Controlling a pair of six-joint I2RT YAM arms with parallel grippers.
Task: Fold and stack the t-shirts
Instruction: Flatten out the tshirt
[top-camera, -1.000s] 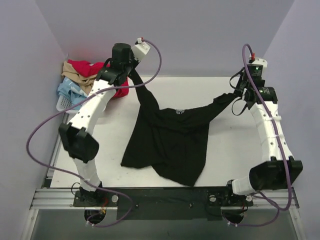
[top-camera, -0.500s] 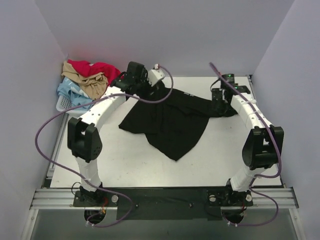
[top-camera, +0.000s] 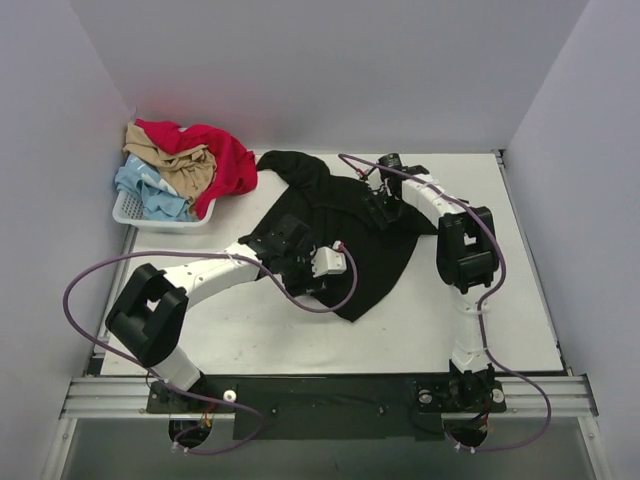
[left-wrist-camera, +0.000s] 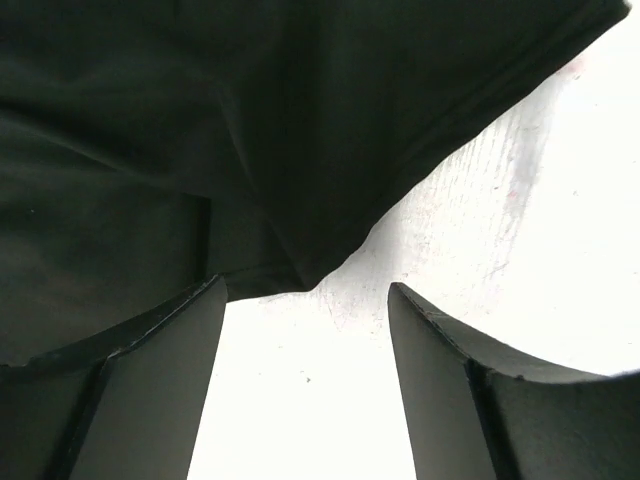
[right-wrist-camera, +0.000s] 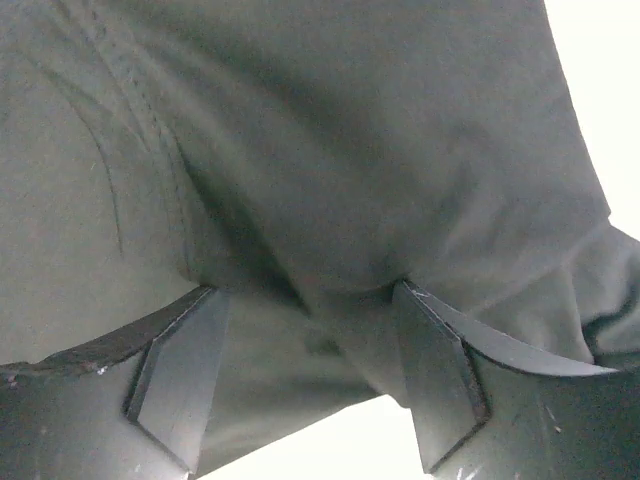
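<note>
T-shirt, black, lay crumpled on the tabletop; left tool gaped at its edge, right tool gaped upon it

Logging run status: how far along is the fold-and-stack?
Done: nothing is folded or stacked. The black shirt lies rumpled on the table. In hand: the left gripper and right gripper are low over it, both open, holding nothing. Left: flatten and fold it, then do the red shirt, tan shirt and blue shirt heaped in the basket.
</note>
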